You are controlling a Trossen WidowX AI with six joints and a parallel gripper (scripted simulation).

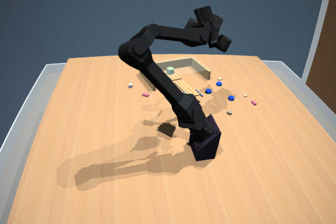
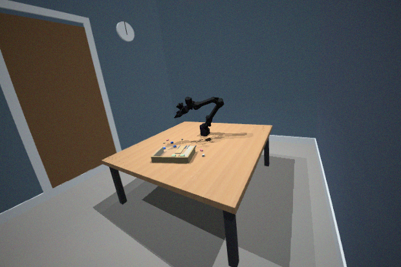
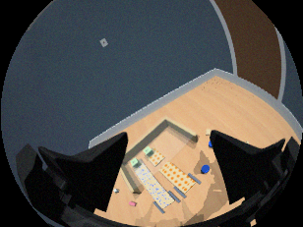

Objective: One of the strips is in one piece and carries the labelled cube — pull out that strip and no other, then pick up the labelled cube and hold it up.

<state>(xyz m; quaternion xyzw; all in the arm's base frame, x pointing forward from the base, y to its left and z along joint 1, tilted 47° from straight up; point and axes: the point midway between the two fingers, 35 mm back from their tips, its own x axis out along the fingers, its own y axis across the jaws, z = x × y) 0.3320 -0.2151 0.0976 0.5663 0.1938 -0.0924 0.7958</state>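
A blue-speckled strip (image 3: 153, 186) looks to be in one piece, with a pale green cube (image 3: 135, 162) at its far end; the arm hides this strip in the top view. An orange-spotted strip beside it is in two pieces with a gap: a long near piece (image 3: 178, 177) (image 1: 187, 88) and a short far piece (image 3: 156, 157) (image 1: 175, 76). Another pale green cube (image 3: 149, 150) (image 1: 170, 70) is at the short piece, with a faint dark mark. The cubes' labels cannot be read. My gripper (image 3: 170, 137) (image 2: 176, 111) is open and empty, high above the table.
Low walls (image 1: 200, 68) (image 2: 170, 160) (image 3: 181, 130) surround the strips' far ends. Grey-blue bars (image 1: 199, 92) (image 3: 194, 178) stand at the near ends. Blue discs (image 1: 208, 90) (image 3: 205, 169), a pink block (image 1: 145, 94), a white cube (image 1: 130, 85) and a grey pebble (image 1: 229, 112) lie around.
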